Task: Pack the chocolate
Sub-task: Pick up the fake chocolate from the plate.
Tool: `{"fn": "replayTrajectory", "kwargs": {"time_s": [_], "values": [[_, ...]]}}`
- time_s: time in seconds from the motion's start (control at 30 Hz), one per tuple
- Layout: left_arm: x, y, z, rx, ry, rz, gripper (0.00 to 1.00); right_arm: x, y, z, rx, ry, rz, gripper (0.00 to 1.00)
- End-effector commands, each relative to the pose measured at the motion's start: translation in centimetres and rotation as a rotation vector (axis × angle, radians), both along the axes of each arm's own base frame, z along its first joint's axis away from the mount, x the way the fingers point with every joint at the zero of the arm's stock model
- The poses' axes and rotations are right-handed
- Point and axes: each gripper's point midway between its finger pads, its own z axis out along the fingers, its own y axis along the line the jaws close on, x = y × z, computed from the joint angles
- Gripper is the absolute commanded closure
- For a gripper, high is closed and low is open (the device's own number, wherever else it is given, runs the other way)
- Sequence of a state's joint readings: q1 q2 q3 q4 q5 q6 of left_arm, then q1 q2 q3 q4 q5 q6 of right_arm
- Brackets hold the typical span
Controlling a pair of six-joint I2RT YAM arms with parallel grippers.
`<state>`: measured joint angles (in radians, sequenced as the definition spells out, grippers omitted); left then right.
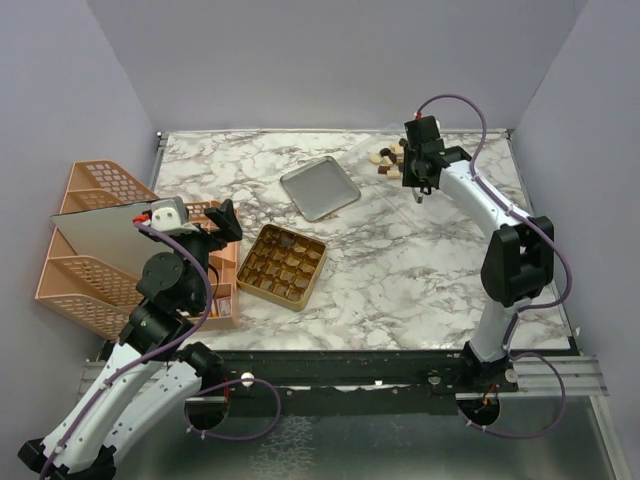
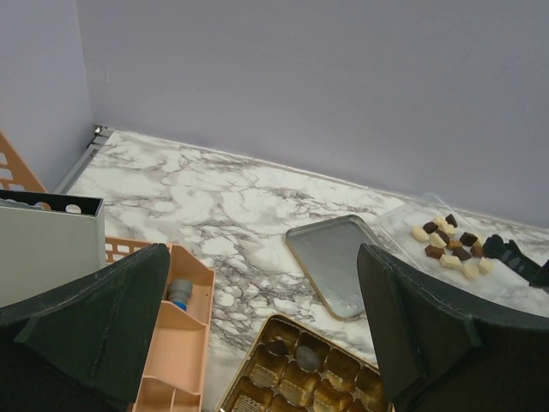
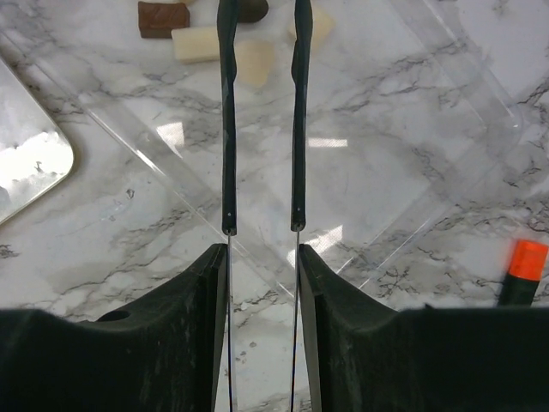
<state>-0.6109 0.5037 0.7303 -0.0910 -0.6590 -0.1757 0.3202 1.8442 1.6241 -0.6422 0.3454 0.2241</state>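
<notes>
Left gripper (image 1: 222, 220) is nearest us, jaws spread wide and holding nothing, parked over the peach organiser (image 1: 225, 285). We judge it sits there to leave the middle free.

Right gripper (image 1: 421, 190) hangs at the far right of the tabletop (image 1: 400, 270), holding tongs, their thin jaws a narrow gap apart with nothing clamped. The chocolate (image 1: 387, 160) lies in a loose heap on a clear plastic sheet (image 3: 412, 129), just beyond those jaws and in the right arm's reach. We read this as lining up a pick.

The gold tray (image 1: 282, 265) sits mid-table with its cells up to take pieces. The metal lid (image 1: 320, 187) lies off it, between tray and heap, so the cells are open.

The pieces share no common heading. In the right wrist view a cream piece (image 3: 196, 43) and the brown one beside it lie flat, long axes across the picture, along the jaws' closing line. A cream piece shows in the gap; we cannot tell its axis or whether it is touched.
</notes>
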Motion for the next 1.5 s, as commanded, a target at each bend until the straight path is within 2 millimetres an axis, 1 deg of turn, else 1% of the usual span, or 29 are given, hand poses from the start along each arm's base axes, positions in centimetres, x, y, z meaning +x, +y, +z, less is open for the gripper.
{"fn": "replayTrajectory", "kwargs": {"time_s": [0.0,0.1,0.23,0.4,0.8,0.93,1.1,1.33,1.47], "values": [[0.3,-0.3,-0.4,0.006,0.004,-0.003,0.01,0.2,0.8,-3.2,0.032,0.05,0.038,0.6],[0.4,-0.4,-0.5,0.012,0.01,-0.007,0.01,0.0,0.9,-4.3,0.039,0.062,0.045,0.6],[0.4,-0.4,-0.4,0.011,0.007,-0.005,0.01,-0.1,0.2,-5.4,0.004,0.081,0.027,0.6],[0.4,-0.4,-0.4,0.014,0.007,-0.005,0.01,0.1,-0.2,-6.4,-0.017,0.089,0.015,0.6],[0.4,-0.2,-0.5,0.016,0.007,0.003,0.01,1.2,0.2,-8.0,-0.022,0.105,0.022,0.6],[0.4,-0.2,-0.5,0.015,0.007,0.004,0.01,1.2,0.0,-8.1,-0.029,0.106,0.018,0.61],[0.4,-0.2,-0.4,0.014,0.005,0.002,0.01,1.1,0.0,-8.1,-0.034,0.111,0.021,0.66],[0.3,-0.2,-0.3,0.011,0.002,0.001,0.01,0.7,-0.1,-6.9,-0.024,0.098,0.015,0.71],[0.3,-0.3,-0.3,0.01,0.002,-0.003,0.01,0.3,0.4,-6.0,0.007,0.09,0.02,0.72]]}}
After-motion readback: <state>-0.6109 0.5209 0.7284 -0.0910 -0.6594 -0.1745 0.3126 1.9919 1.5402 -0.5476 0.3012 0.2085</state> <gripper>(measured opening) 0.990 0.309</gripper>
